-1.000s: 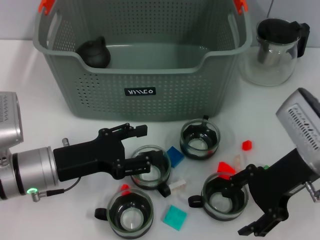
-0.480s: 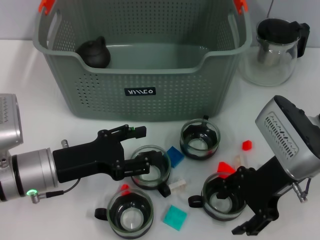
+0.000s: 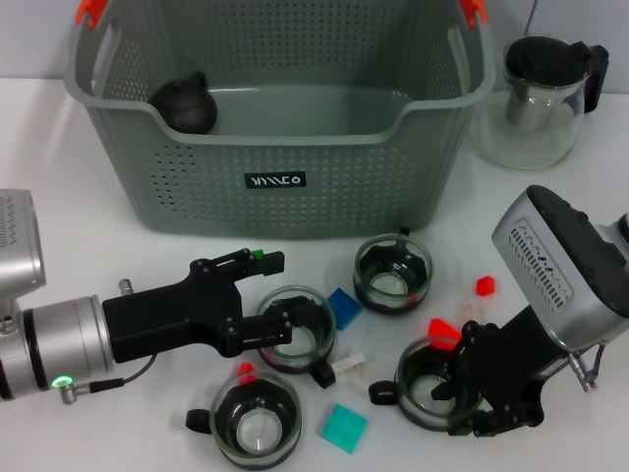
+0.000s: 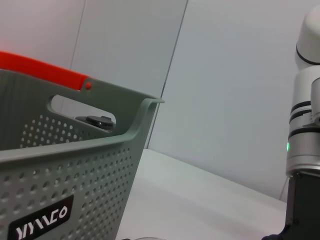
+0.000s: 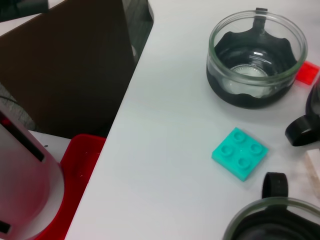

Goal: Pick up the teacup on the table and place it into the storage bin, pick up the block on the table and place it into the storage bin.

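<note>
The grey-green storage bin (image 3: 275,182) stands at the back of the table, and its wall (image 4: 70,165) fills the left part of the left wrist view. Several glass teacups with black bases sit in front of it. My left gripper (image 3: 275,295) is open, one finger hovering above a teacup (image 3: 295,341). My right gripper (image 3: 470,382) is closing and straddles the right side of another teacup (image 3: 430,391). Two more teacups (image 3: 393,273) (image 3: 257,433) stand free. A blue block (image 3: 343,307), a teal block (image 3: 344,428) (image 5: 240,152) and a red block (image 3: 485,286) lie among them.
A glass teapot with a black lid (image 3: 539,98) stands right of the bin. A black pot (image 3: 185,103) lies inside the bin. More red and clear blocks (image 3: 444,329) lie by the right gripper. A dark panel (image 5: 70,65) and a red object sit beyond the table edge.
My right gripper has swung in and down over the near-right teacup, its fingers now on either side of its right wall. The left gripper has barely shifted.
</note>
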You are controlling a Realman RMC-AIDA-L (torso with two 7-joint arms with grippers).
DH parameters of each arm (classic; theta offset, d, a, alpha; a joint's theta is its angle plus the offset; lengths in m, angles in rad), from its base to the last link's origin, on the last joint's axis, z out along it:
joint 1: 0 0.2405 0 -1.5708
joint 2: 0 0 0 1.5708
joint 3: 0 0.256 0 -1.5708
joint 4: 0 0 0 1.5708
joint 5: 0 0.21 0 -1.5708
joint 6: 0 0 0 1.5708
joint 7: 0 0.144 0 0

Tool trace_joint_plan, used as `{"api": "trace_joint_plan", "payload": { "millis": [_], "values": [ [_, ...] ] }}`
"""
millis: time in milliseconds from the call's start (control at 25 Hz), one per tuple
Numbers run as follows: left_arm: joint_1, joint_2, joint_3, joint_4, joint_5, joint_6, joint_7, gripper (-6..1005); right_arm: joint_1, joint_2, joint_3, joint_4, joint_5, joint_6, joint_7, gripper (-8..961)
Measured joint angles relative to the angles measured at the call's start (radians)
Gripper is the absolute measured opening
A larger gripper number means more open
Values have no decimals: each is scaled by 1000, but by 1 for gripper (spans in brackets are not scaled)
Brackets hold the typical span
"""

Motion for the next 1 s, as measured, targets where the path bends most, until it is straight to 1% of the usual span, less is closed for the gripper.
{"api": "trace_joint_plan", "payload": {
  "millis": [80,400,720,880,1000],
  "values": [
    [0,0,0,0,0,0,0,810,5,-2,-1,0,0,0,12,450],
    [2,2,-18,0,0,-2,0,811,18,-4,-22,8,-6,5,44,265],
    [4,3,-23,0,0,-2,0,810,18,-7,-16,2,-4,-3,46,66],
    [4,4,-23,0,1,3,0,810,16,-9,2,-14,-3,-25,50,65],
    [5,7,-21,0,7,9,-2,810,7,-11,44,-55,-3,-73,52,65]
  ]
}}
